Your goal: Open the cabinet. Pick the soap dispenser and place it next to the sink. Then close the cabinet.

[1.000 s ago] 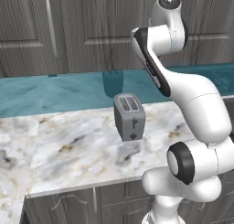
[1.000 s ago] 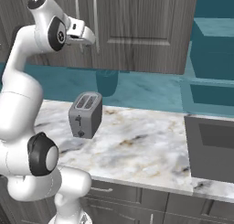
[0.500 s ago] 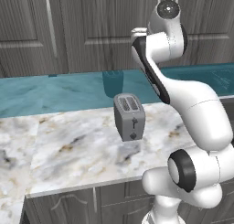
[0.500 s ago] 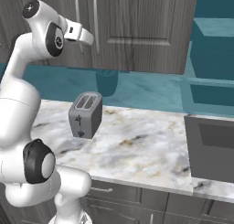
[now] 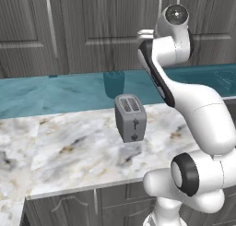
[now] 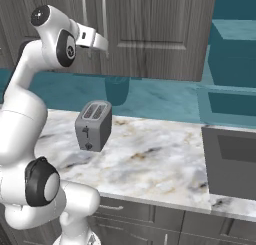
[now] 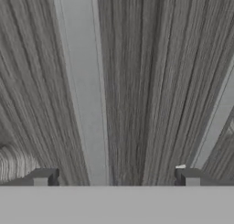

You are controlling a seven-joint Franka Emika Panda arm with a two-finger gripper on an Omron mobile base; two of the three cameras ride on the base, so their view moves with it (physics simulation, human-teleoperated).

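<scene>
In your hand view, the left fingertip (image 7: 41, 177) sits on grey wood grain, then comes one silver bar handle (image 7: 84, 90), running up between the two tips but nearer the left one. The right fingertip sits beyond it, with a second handle at the far right. Your gripper (image 7: 116, 178) stands wide open, holding nothing, close up against the cabinet (image 6: 150, 34) doors above the toaster (image 6: 93, 125).
</scene>
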